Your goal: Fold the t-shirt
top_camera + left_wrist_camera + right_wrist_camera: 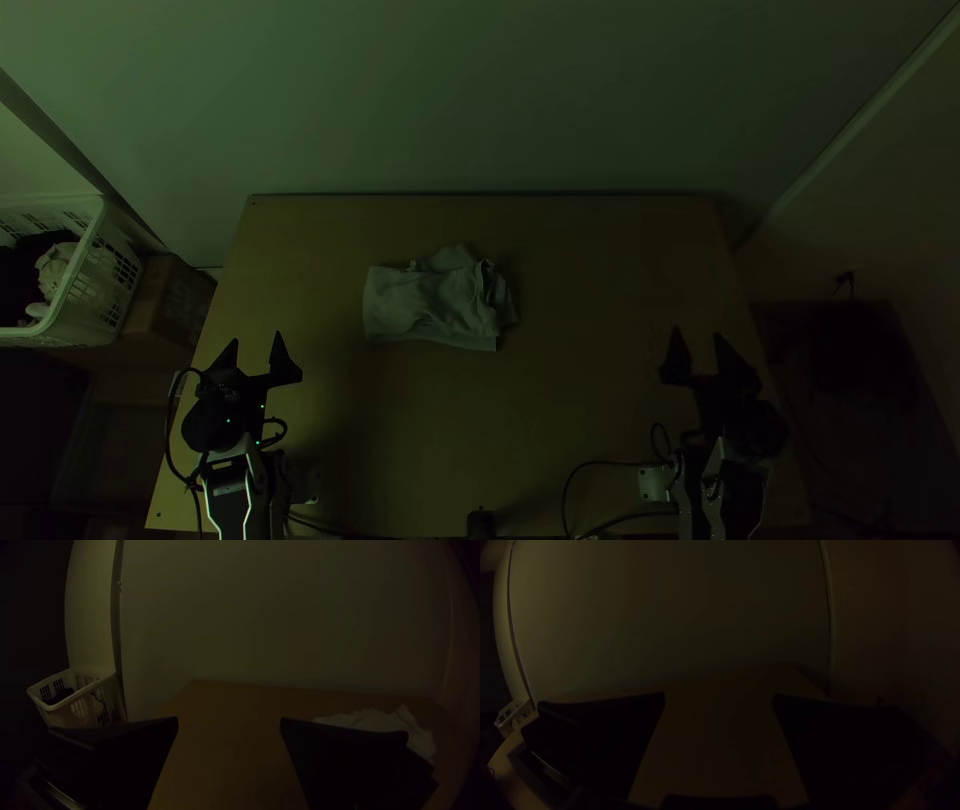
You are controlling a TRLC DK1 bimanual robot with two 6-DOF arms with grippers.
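My left gripper [257, 345] stands open over the table's left side, nearer the front than the cloth. On the right side my right gripper [697, 345] is open too, well away from the cloth. The light t-shirt [430, 303] lies left of the table's middle as a compact, wrinkled bundle, with a part jutting out at its far edge and loose layers at its right end. In the left wrist view, the t-shirt [380, 721] lies partly behind one finger of the open left gripper [229, 722]. Bare tabletop shows between the fingers of the right gripper [719, 700].
A white basket [75, 310] holding dark and light cloth stands off the table's left edge, beside a cardboard box [170, 300]. A wall [480, 100] rises behind the table [600, 400]. Cables [600, 465] lie along the front edge.
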